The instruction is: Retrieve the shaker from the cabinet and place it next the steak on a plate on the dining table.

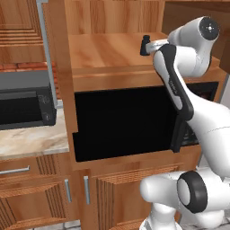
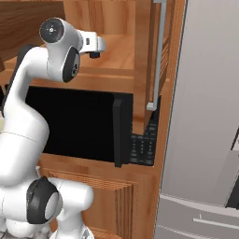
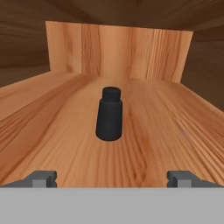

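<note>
- Currently, the shaker (image 3: 109,114) is seen upright on the cabinet (image 3: 118,48) shelf, roughly at the middle of the board and well clear of the back and side walls.
- From the left base view, the shaker (image 1: 145,45) is found around the middle of the shelf, just beside the end of the arm.
- The gripper (image 3: 112,177) is held level with the shelf and aimed straight at the shaker, probably so that the fingers can pass on either side of it.
- Its fingers (image 3: 41,178) are spread as wide as they go, and nothing is held between them; the gap looks far wider than the shaker's body.
- No contact with the shaker is made yet; bare shelf lies between it and the fingertips.
- The arm is reached upward over the dark microwave (image 1: 121,121), since the shelf sits directly above it.
- A forward approach is judged to be the step in hand, with closing on the shaker to follow.
- A narrow upright thing like this could be tipped by an off-centre approach.
</note>
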You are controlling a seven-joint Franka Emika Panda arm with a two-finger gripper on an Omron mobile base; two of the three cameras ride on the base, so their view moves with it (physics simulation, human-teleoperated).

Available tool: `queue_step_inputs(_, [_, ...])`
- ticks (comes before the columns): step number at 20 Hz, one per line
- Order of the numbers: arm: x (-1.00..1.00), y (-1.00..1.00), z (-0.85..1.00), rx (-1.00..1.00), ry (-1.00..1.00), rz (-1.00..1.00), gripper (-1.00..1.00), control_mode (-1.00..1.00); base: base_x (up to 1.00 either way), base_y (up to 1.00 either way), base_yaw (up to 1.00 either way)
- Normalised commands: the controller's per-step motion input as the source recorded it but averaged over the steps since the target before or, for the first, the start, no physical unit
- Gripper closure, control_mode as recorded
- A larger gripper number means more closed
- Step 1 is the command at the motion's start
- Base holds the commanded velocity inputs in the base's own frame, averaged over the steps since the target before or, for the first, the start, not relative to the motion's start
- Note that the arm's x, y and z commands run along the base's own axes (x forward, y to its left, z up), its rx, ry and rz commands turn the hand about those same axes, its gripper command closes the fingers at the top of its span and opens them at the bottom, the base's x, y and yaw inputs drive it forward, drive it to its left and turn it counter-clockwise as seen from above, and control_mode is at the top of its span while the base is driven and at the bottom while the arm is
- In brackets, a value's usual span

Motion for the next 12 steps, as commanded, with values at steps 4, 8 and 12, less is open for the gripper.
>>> queue_step_inputs(4, [0.29, 0.00, 0.02, 0.00, 0.03, 0.01, -1.00, -1.00, 0.00, 0.00, 0.00])
queue_step_inputs(8, [0.36, 0.00, 0.00, 0.00, 0.01, 0.00, -1.00, -1.00, 0.00, 0.00, 0.00])
queue_step_inputs(12, [0.39, 0.00, 0.00, 0.00, 0.00, 0.00, -1.00, -1.00, 0.00, 0.00, 0.00])
